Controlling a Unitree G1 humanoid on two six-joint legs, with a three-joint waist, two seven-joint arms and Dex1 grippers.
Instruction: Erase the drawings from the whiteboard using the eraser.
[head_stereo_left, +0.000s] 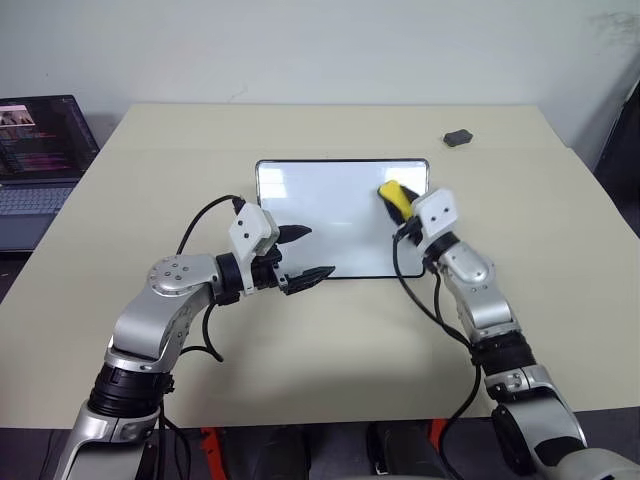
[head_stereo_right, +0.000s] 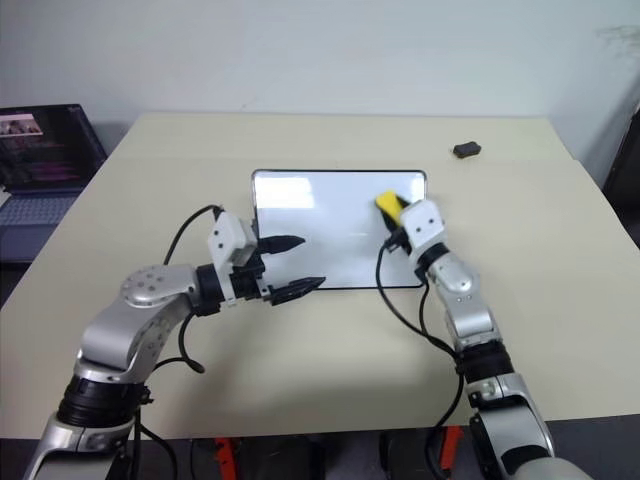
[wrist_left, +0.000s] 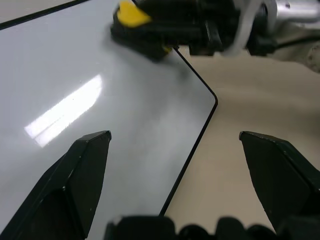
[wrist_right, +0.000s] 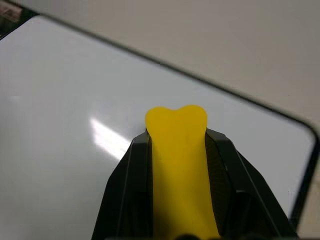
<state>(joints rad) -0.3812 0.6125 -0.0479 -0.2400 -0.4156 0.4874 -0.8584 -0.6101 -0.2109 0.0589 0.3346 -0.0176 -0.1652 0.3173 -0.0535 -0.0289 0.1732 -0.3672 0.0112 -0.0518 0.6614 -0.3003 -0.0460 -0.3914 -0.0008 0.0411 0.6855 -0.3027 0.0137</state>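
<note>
Supporting everything: a pale beige counter (head_stereo_left: 330, 340) is seen, matte and plain, set against a light wall.
Room: a laptop (head_stereo_left: 40, 160) with a lit screen is placed off the counter's far left corner; its on-screen text is too small to be read.
Whiteboard: the whiteboard (head_stereo_left: 320, 215) is laid flat near the middle of the counter, long axis running left to right, its thin black frame squared with the counter's edges. Window glare is reflected on the glossy white face.
Drawings: no marks can be made out on the visible white surface.
Eraser: the eraser (head_stereo_left: 394, 196) is held over the board's far right part, yellow top showing. Its long axis is aimed away from the robot and slightly to the left, following the line of the arm.
Right end effector: the right end effector (wrist_right: 177, 142) is clenched on the eraser, one black finger pressed against each long side.
Left end effector: the left end effector (head_stereo_left: 304, 255) is released, fingers spread wide, hanging over the board's near left edge and pointing to the right.
Other object: a small dark grey lump (head_stereo_left: 457, 138) is lying at the far right of the counter, well apart from the board.
Writing: no brand or label can be read.
</note>
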